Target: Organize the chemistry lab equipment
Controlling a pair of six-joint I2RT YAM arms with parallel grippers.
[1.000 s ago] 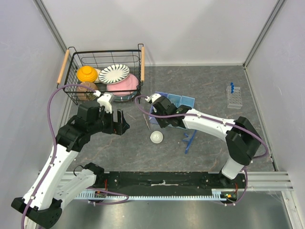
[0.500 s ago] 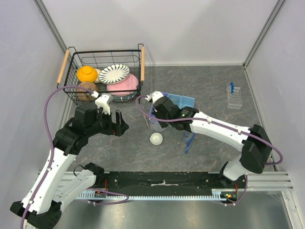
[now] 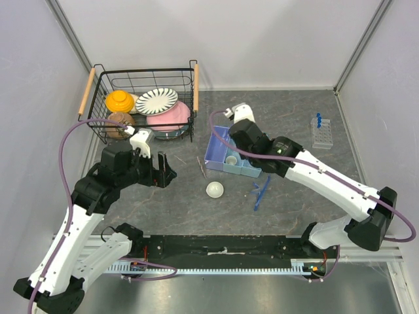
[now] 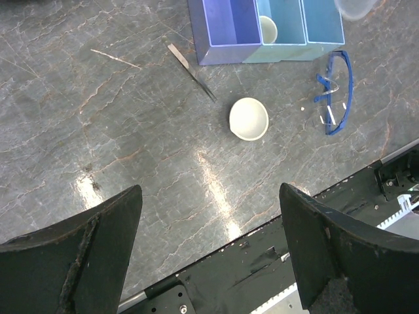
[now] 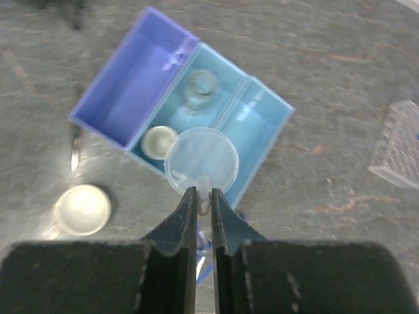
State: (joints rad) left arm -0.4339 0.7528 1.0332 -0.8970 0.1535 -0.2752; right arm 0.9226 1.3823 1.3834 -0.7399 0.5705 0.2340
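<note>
right gripper (image 5: 203, 196) and funnel (image 5: 201, 160) farther back

No text, label, brand, number or sign can be read in any view.

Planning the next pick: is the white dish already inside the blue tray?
No, the white dish sits on the table, apart from the blue tray.

top: high overhead, whole table (image 3: 294, 111) | wrists: nearer, facing down | shared: white dish (image 3: 215, 189)
</note>
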